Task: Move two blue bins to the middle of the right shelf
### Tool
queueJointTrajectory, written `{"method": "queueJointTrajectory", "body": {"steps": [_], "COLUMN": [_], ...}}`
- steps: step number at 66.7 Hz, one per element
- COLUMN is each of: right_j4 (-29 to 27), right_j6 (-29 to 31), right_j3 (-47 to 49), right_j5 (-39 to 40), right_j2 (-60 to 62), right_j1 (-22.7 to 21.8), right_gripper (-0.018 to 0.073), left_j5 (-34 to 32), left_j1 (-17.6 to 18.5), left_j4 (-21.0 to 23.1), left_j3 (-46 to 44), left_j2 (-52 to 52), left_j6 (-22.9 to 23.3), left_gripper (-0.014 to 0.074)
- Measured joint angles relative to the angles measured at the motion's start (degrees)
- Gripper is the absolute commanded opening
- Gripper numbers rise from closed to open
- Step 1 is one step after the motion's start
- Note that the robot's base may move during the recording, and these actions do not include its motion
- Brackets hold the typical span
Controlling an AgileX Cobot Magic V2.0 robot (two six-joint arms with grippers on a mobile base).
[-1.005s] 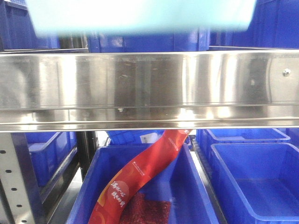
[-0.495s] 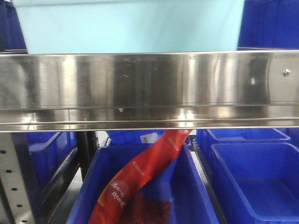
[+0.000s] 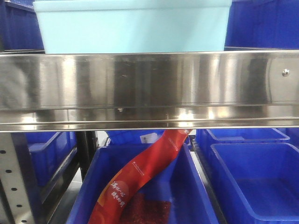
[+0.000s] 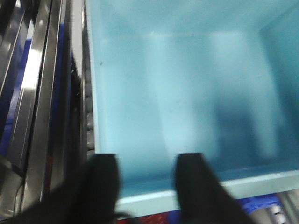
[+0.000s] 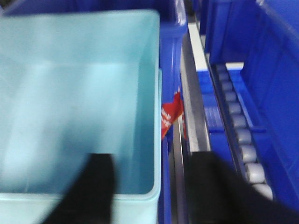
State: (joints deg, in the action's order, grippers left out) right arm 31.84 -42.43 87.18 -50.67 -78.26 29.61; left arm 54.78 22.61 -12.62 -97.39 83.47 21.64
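**Setting the pale bin down square on the middle level**

On the far left, my left gripper (image 4: 147,158) hangs over the near left corner of the pale blue bin (image 3: 133,28). Its fingers are spread, with the bin's floor and near rim showing between them. Nothing is pinched there. The left finger overlaps the corner, and the wrist view is too blurred to tell whether it touches the wall.

In the middle, the front view shows the bin behind and above the shiny steel rail (image 3: 149,84), upright and level, with its base hidden by the rail. I judge it is on the shelf or just about there, though I cannot see contact. I see only one pale bin, and no second one is in view.

On the right, my right gripper (image 5: 152,158) straddles the bin's right wall with its jaws wide. One finger is inside, one is outside, and there is a gap on both sides.

To finish well, I should lift both wrists straight up so that no finger drags a wall and skews the bin. The right outer finger needs care, because it sits over the steel side rail just beside the pale wall. Further right runs a track of rollers (image 5: 243,149). If the bin rests on rollers like these it may creep, so I would check that it stays still before backing away. Below the rail, the red bag (image 3: 140,177) in the lower bin is well out of the way.
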Motion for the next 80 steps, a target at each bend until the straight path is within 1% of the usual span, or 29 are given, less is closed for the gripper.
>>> {"method": "queueJointTrajectory", "body": {"steps": [3, 4, 5, 16, 21, 24, 28, 37, 45, 51, 55, 59, 64, 73, 80], "right_j4": [0.1, 0.2, 0.2, 0.2, 0.3, 0.3, 0.4, 2.0, 2.5, 2.8, 3.1, 3.2, 3.2, 3.2, 3.3], "right_j6": [0.0, 0.0, 0.0, 0.0, 0.0, 0.0, 0.0, 0.2, 0.2, 0.3, 0.5, 0.5, 0.7, 0.7, 0.7], "right_j3": [0.0, 0.0, 0.0, -0.5, -2.4, -5.1, -9.1, -20.5, -28.9, -34.1, -37.6, -40.9, -43.9, -45.6, -45.6], "right_j5": [0.2, 0.2, 0.3, 2.1, 4.8, 7.2, 11.5, 22.0, 31.1, 34.7, 35.4, 35.5, 35.5, 34.9, 34.9], "right_j2": [0.4, 0.6, 0.7, 1.8, 3.6, 5.2, 7.4, 12.6, 17.3, 20.8, 23.4, 26.2, 30.3, 36.4, 40.0], "right_j1": [0.0, 0.0, 0.0, 0.0, 0.0, 0.0, 0.0, 0.0, 0.0, 0.1, 0.1, 0.1, 0.1, 0.1, 0.1], "right_gripper": [-0.0126, -0.0160, -0.0165, -0.0165, -0.0165, -0.0165, -0.0165, -0.0167, -0.0167, -0.0167, -0.0167, -0.0167, -0.0167, -0.0167, -0.0167], "left_j5": [0.1, 0.1, 0.1, -0.3, -2.3, -4.5, -8.5, -21.2, -30.9, -38.5, -41.7, -42.7, -42.4, -41.3, -41.6], "left_j1": [0.0, 0.0, 0.0, 0.0, 0.0, 0.0, 0.0, 0.0, 0.0, 0.0, 0.0, 0.0, 0.0, 0.0, 0.0], "left_j4": [0.3, 0.3, 0.4, 1.5, 2.0, 2.0, 2.0, 2.0, 2.0, 2.0, 2.0, 2.0, 2.0, 2.0, 2.0], "left_j3": [-0.1, -0.1, -0.1, 0.1, 2.5, 5.4, 10.6, 25.4, 36.5, 44.3, 49.0, 52.6, 55.6, 56.6, 56.6], "left_j2": [-0.7, -0.9, -1.2, -3.9, -6.4, -8.4, -11.3, -18.1, -24.1, -28.6, -31.9, -35.4, -40.2, -47.5, -51.0], "left_j6": [0.0, 0.0, 0.0, 0.0, 0.0, 0.0, 0.0, 0.0, 0.0, 0.0, 0.0, 0.0, 0.0, 0.0, 0.0], "left_gripper": [-0.0067, -0.0094, -0.0110, -0.0111, -0.0111, -0.0111, -0.0111, -0.0111, -0.0111, -0.0111, -0.0111, -0.0111, -0.0111, -0.0111, -0.0111]}}
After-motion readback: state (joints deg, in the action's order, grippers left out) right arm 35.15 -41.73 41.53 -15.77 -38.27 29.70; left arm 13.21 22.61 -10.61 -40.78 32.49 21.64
